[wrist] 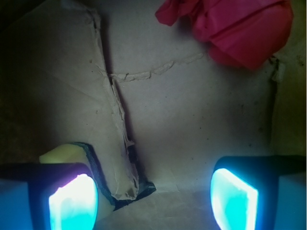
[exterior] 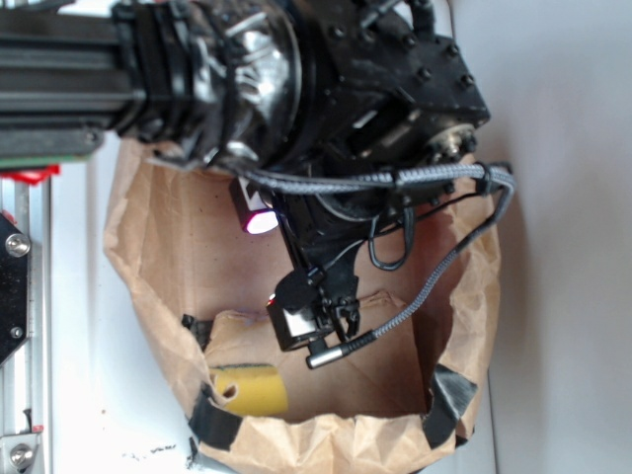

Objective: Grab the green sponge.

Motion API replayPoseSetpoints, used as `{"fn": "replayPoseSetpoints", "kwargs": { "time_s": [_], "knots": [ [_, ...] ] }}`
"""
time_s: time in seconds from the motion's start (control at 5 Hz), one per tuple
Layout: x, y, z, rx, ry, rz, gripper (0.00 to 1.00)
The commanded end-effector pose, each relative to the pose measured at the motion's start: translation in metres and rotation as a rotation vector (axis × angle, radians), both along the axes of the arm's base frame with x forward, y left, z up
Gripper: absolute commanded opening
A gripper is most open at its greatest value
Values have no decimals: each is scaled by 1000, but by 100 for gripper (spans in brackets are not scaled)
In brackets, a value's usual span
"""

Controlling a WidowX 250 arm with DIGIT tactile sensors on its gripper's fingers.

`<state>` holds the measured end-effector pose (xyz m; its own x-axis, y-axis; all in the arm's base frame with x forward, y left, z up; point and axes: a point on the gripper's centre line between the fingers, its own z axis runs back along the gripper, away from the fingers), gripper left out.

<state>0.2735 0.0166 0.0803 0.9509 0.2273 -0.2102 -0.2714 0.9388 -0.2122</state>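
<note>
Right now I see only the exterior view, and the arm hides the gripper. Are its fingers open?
Observer: Yes. In the wrist view the gripper is open, with only the cardboard floor between its fingers.
Operator: Where is the green sponge from there?
Observer: The green sponge sits at the lower left, partly behind one finger pad, not between the fingers.
Operator: Is anything else inside?
Observer: A crumpled red cloth lies at the top right of the wrist view, apart from the sponge.

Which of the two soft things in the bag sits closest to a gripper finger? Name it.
The green sponge, pale yellow with a dark edge, right behind the left-hand finger in the wrist view. The red crumpled cloth lies far off at the top.
</note>
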Motion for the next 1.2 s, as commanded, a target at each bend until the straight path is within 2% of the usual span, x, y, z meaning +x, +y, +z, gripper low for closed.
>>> {"fn": "replayPoseSetpoints", "kwargs": {
  "time_s": [0.0, 0.6, 1.0],
  "knots": [
    [8, 3, 11, -5, -78, 32, 100],
    [-38, -7, 20, -63, -65, -34, 100],
    [-53, -17, 12, -69, -90, -5, 100]
  ]
}}
